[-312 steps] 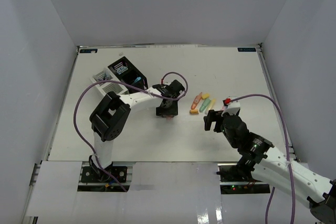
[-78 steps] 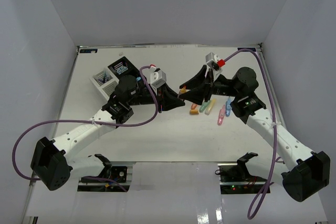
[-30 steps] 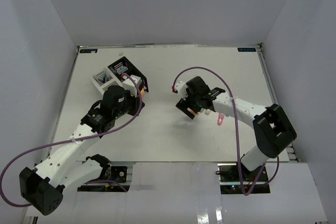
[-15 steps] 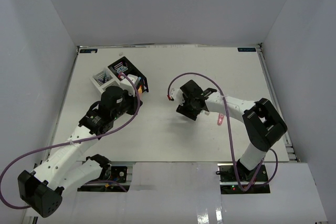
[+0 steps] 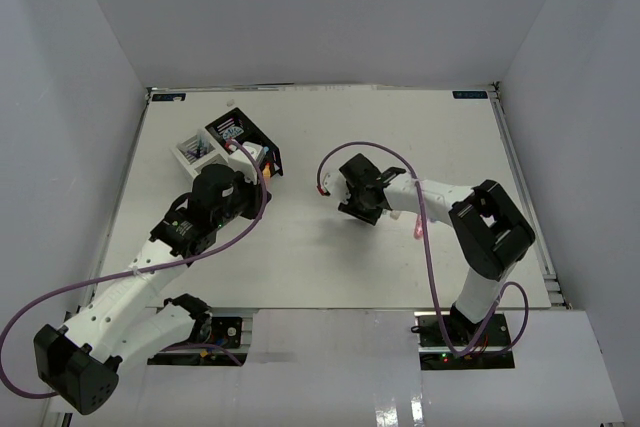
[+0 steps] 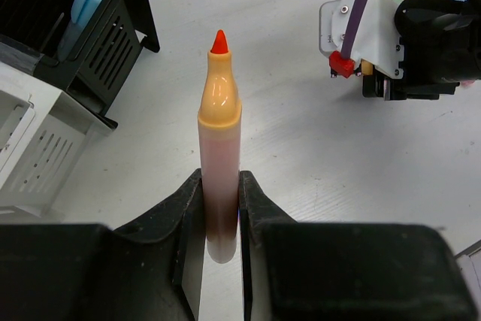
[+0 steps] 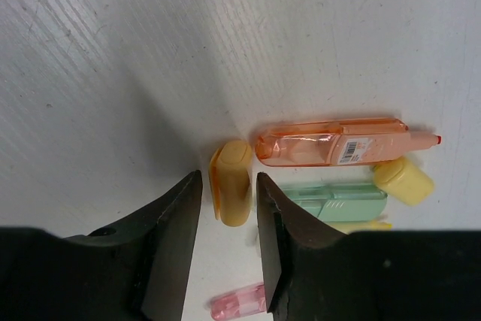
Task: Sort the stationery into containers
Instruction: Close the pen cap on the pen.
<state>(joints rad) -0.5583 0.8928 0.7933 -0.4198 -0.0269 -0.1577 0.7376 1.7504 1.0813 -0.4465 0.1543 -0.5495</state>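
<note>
My left gripper [image 6: 219, 186] is shut on an uncapped orange highlighter [image 6: 219, 133], its tip pointing away, close to the black container [image 5: 243, 136]. A blue highlighter [image 6: 83, 5] stands inside that container [image 6: 98, 35]. My right gripper [image 7: 228, 178] is down on the table with its jaws either side of a short orange cap [image 7: 233, 182], and a thin gap shows on each side. Beside the cap lie an orange highlighter [image 7: 338, 142], a green one [image 7: 334, 202], a yellow piece [image 7: 404, 180] and a pink one [image 7: 237, 304]. From above, the right gripper [image 5: 362, 203] covers most of them.
White slatted containers [image 5: 195, 152] adjoin the black ones at the back left. The white compartment [image 6: 37, 155] sits just left of my left gripper. The right arm's wrist [image 6: 391, 35] and purple cable lie across the table's middle. Tall white walls enclose the table.
The right gripper's jaws have narrowed around the orange cap and its arm has shifted slightly left. The left arm holds still with the orange highlighter.
</note>
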